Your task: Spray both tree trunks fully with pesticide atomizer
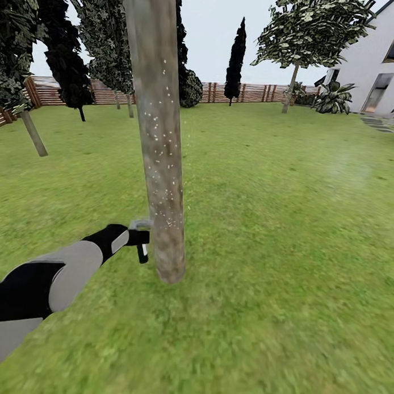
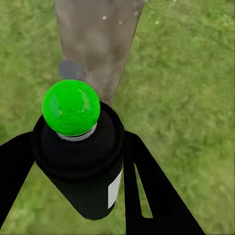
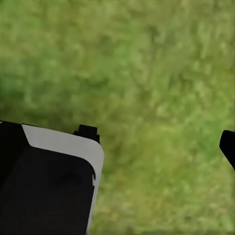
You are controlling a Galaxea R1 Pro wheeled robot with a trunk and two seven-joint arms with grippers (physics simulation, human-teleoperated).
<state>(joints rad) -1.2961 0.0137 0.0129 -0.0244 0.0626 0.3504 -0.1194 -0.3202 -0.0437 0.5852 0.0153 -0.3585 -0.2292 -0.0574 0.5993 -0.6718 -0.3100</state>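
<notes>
black atomizer (image 2: 83, 166), green-capped, held at white-speckled grey-brown tree trunk (image 1: 159, 133).

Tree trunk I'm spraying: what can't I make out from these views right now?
- Head view: tree trunk far side faces away; its top is cut off by the frame edge.
- Left wrist view: atomizer nozzle is hidden behind its green cap.
- Right wrist view: right gripper fingers are mostly cut off; state unclear.

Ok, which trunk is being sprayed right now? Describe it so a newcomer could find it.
On the lawn, take the thick grey-brown trunk nearest the camera, rising out of the head view's top. The left gripper holds the atomizer at its base. Unlike the thin trunks near the fence, it is dotted with white specks.
</notes>
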